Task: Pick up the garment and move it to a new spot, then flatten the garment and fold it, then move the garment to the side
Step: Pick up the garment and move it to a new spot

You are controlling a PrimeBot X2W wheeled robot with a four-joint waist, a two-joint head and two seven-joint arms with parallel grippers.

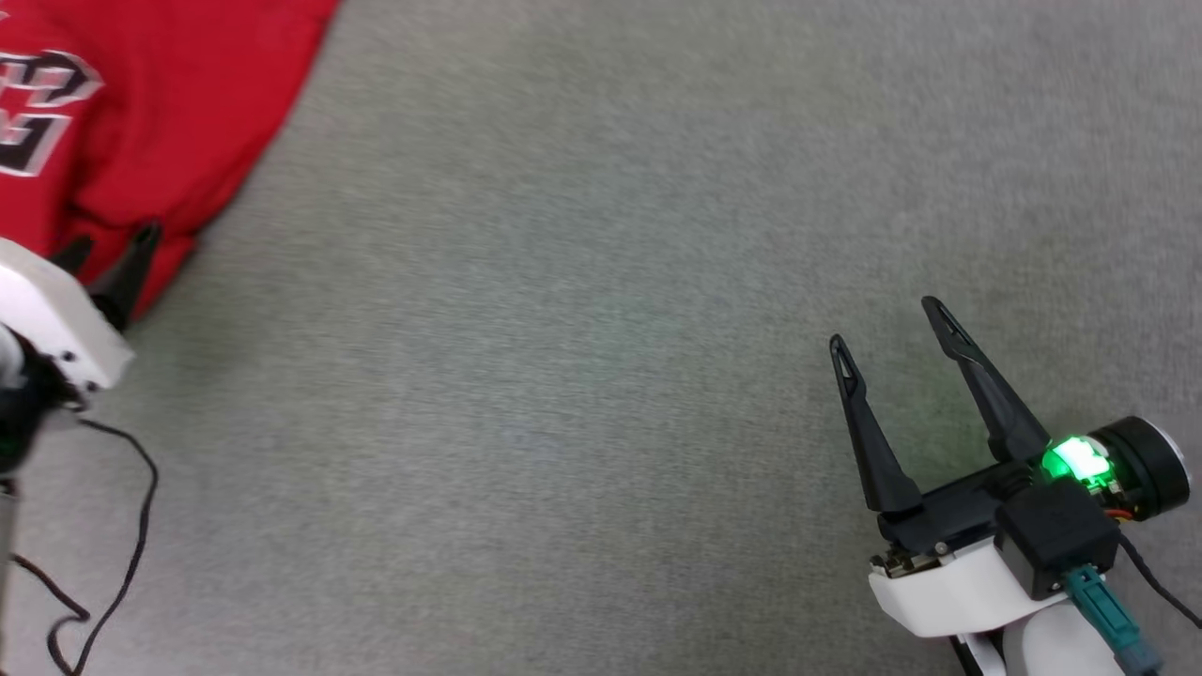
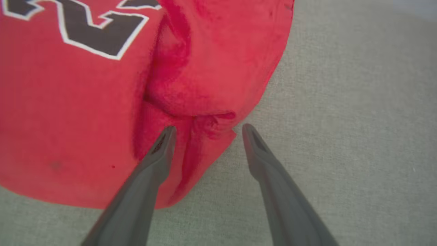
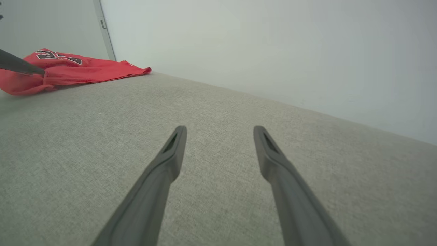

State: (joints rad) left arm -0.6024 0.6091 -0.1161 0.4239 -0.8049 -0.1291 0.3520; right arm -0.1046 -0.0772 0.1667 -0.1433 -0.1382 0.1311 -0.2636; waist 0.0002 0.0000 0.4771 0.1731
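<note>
Right gripper point(image 1: 883, 324): low over bare grey cloth surface point(image 1: 563, 422), jaws wide apart, empty.
Left gripper point(image 2: 208, 128): jaws wide, empty, poised at puckered hem corner of red jersey point(image 1: 169, 94).
Jersey: rumpled, far left of surface.
Judged light, limp, will sag when lifted.
Best hold: bunched corner fold.

Black print on garment point(image 2: 68, 119) cut off; poss. a "2", rest unreadable.

Jaws apart, the right gripper point(image 3: 220, 129) sits over grey surface point(image 3: 218, 99), garment point(image 3: 85, 71) well apart.
</note>
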